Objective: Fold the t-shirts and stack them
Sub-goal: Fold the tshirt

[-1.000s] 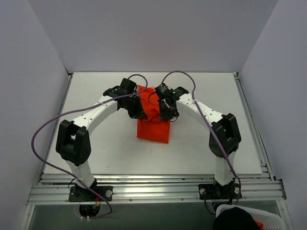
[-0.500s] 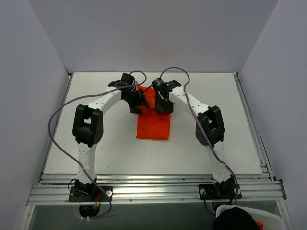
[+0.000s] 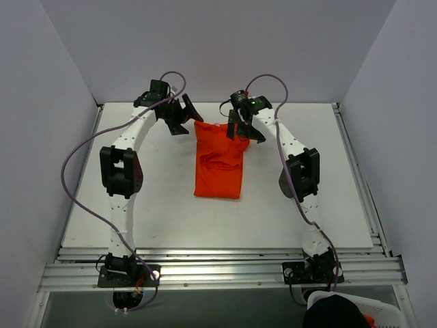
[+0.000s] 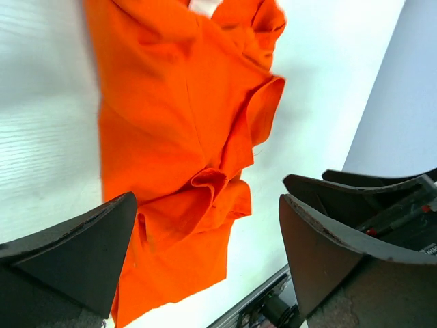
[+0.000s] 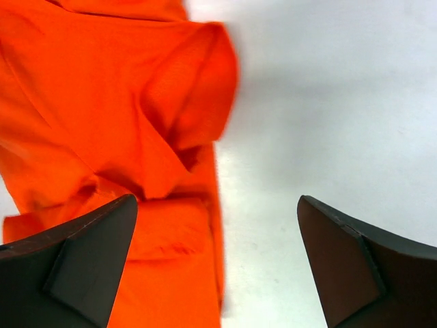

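Observation:
One orange-red t-shirt (image 3: 220, 161) lies folded into a long wrinkled rectangle on the white table (image 3: 150, 205), running from the back middle toward the front. My left gripper (image 3: 183, 116) hangs open just past the shirt's far left corner, touching nothing. My right gripper (image 3: 246, 131) is open at the far right corner, also free of the cloth. In the left wrist view the t-shirt (image 4: 177, 150) lies below, between the spread fingers (image 4: 89, 253). The right wrist view has the t-shirt (image 5: 109, 137) under its left finger (image 5: 82, 260), with bare table under the right one.
Grey walls (image 3: 205, 48) close in the table at the back and both sides. A metal rail (image 3: 218, 273) runs along the front edge. A white basket (image 3: 355, 313) with dark cloth sits below the rail at the lower right.
Both grippers let go of the shirt, opened wide, and drew back and apart toward the far corners. The folded top half now lies rumpled on the shirt.

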Tool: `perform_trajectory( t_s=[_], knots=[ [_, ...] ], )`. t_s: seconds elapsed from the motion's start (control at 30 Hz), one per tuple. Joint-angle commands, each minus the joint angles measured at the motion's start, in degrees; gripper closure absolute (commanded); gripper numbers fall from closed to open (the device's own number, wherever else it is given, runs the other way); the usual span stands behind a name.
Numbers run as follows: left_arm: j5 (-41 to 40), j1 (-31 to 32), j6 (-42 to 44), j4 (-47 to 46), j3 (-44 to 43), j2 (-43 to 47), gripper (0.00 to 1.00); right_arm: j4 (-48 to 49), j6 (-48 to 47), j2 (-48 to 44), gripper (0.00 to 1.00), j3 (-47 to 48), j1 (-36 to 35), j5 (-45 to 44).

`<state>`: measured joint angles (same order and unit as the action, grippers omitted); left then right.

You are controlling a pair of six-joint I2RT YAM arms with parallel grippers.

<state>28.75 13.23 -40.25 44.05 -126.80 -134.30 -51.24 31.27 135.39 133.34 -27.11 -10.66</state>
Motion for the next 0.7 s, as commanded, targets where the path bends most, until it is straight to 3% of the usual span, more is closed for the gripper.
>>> perform_trajectory(
  t_s=[0.0,0.1,0.23,0.27,0.33,0.4,0.5,0.57,0.67],
  knots=[
    [-0.9,-2.4,0.3,1.1,-0.7,7.8,0.06,-1.1,0.5,-11.1,0.00,-6.0,0.0,-4.5],
    [-1.1,-3.8,0.7,1.6,5.2,13.7,0.06,2.8,0.6,-18.4,0.02,-15.7,0.0,-3.2],
    [-3.0,-3.3,2.6,-1.0,18.5,21.4,0.06,7.6,3.0,-24.3,0.43,-26.4,-0.7,1.7],
    [-3.3,-3.2,2.6,-3.2,25.5,23.1,0.06,7.6,3.5,-24.6,0.67,-27.2,-1.8,2.2],
    [-3.1,-3.0,1.9,-4.7,32.1,27.2,0.06,7.5,4.9,-24.9,0.85,-29.9,-3.1,3.4],
    [-2.9,-2.2,1.6,-5.6,40.3,30.6,0.06,7.5,5.9,-25.4,0.86,-32.5,-4.8,4.8],
    [-3.6,-0.2,1.4,-7.8,49.9,35.8,0.06,9.8,7.9,-28.8,0.75,-40.4,-7.5,5.4],
    [-3.5,0.6,0.7,-9.8,53.9,38.2,0.06,11.0,10.0,-30.7,0.47,-46.5,-8.7,6.1],
    [-2.7,1.5,-0.7,-12.0,60.3,41.0,0.06,12.8,12.8,-34.3,0.25,-51.8,-10.5,6.7]
  ],
)
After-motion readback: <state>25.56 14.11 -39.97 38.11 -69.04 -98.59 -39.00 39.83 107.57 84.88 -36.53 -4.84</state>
